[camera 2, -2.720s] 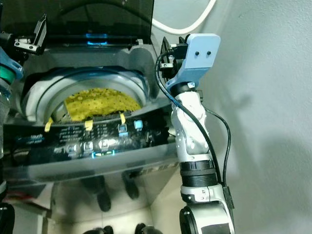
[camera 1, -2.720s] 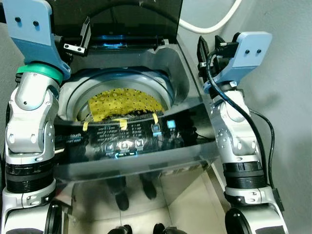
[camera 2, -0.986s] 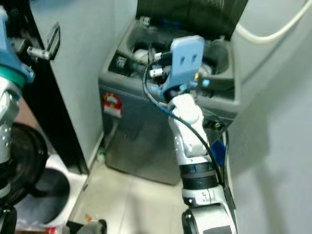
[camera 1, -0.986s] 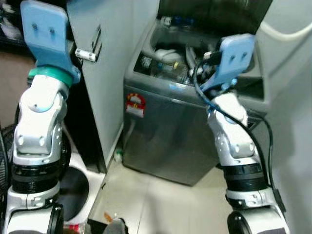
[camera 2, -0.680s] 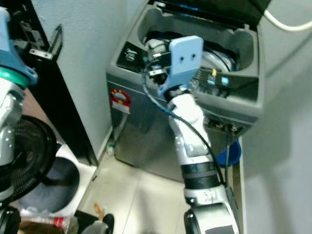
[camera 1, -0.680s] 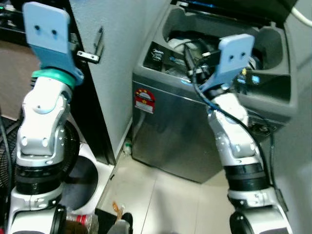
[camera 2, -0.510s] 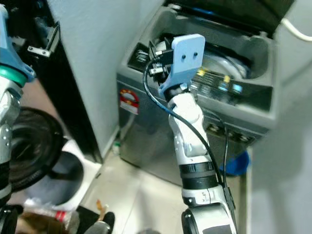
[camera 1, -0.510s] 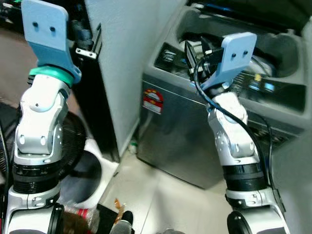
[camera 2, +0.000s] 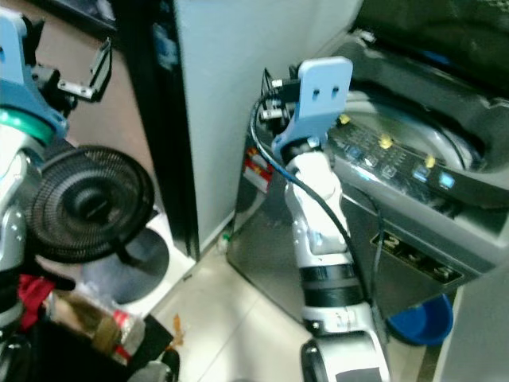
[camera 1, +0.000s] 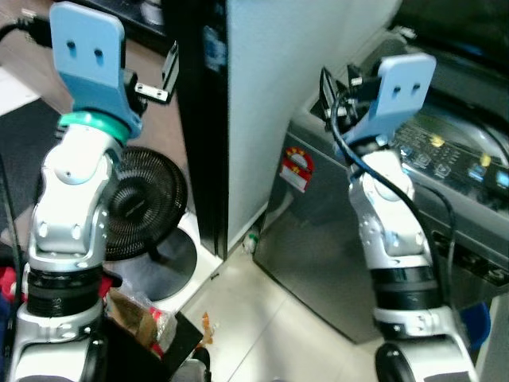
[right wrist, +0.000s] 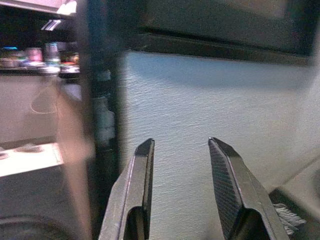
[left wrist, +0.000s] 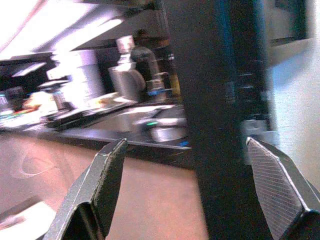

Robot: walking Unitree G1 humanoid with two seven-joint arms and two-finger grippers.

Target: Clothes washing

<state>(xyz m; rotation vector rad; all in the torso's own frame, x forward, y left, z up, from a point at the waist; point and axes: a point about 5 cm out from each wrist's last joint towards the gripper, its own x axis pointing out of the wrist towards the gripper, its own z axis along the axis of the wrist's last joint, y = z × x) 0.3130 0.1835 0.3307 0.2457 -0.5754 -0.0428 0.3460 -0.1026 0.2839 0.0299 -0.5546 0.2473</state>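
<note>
1. The washing machine (camera 1: 334,239), a grey top-loader, stands at the right of the head views, its side against a pale wall panel (camera 1: 294,87).
2. Its lid is raised, and the dark control panel (camera 2: 398,163) with lit buttons and yellow tape strips runs along the front edge of its top.
3. A red and white sticker (camera 1: 298,169) sits on the machine's front face, near the upper corner closest to the wall panel.
4. Behind the control panel the rim of the drum (camera 2: 445,135) shows; what lies inside it cannot be made out.
5. The right pincer (camera 1: 328,95) is held up in front of the machine's near top corner, over the sticker, its fingers a moderate way apart with nothing between them; the right wrist view looks along them at the pale wall panel.
6. The left pincer (camera 1: 163,76) is raised well away from the machine, beyond a dark upright post (camera 1: 199,127) at the wall panel's edge, spread wide and holding nothing.
7. A black floor fan (camera 1: 143,211) stands on a dark grey round base on the far side of that post from the machine.
8. A blue basin (camera 2: 421,318) lies on the floor beside the machine's lower right corner.
9. The floor (camera 1: 262,318) in front of the machine is pale tile.
</note>
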